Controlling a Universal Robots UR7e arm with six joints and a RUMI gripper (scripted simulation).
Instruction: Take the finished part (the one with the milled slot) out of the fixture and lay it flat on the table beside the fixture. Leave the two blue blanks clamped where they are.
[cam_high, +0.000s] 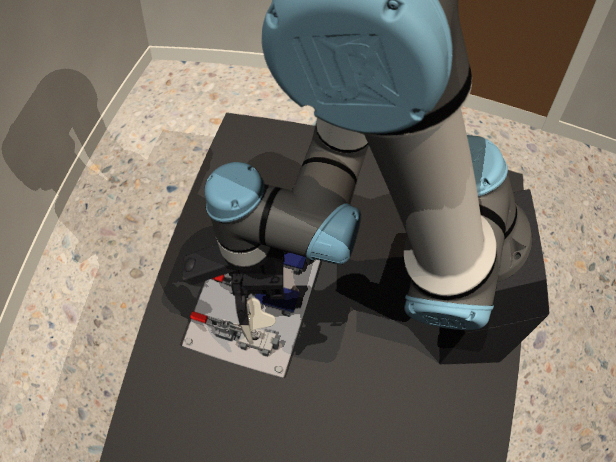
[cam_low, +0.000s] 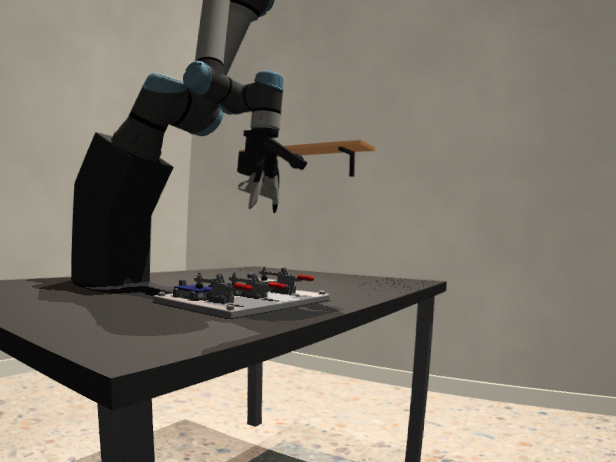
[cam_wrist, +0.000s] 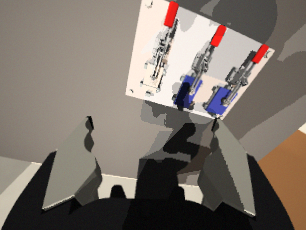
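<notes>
Dark table (cam_low: 350, 295) w/ fixture (cam_low: 310, 298); gripper (cam_low: 264, 202) high above, fingers spread, empty.

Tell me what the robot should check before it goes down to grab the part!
1. Gripper open with nothing in it: ok, the fingers stand wide apart.
2. Gripper above the fixture plate: ok, it hangs high over it, not touching.
3. Two blue blanks under their clamps: ok, both sit side by side on the plate.
4. Finished part found: cannot tell; the third station holds something pale, but no slot shows.
5. That station's red-handled clamp released: cannot tell.
6. Bare table beside the fixture for laying the part: ok.
</notes>
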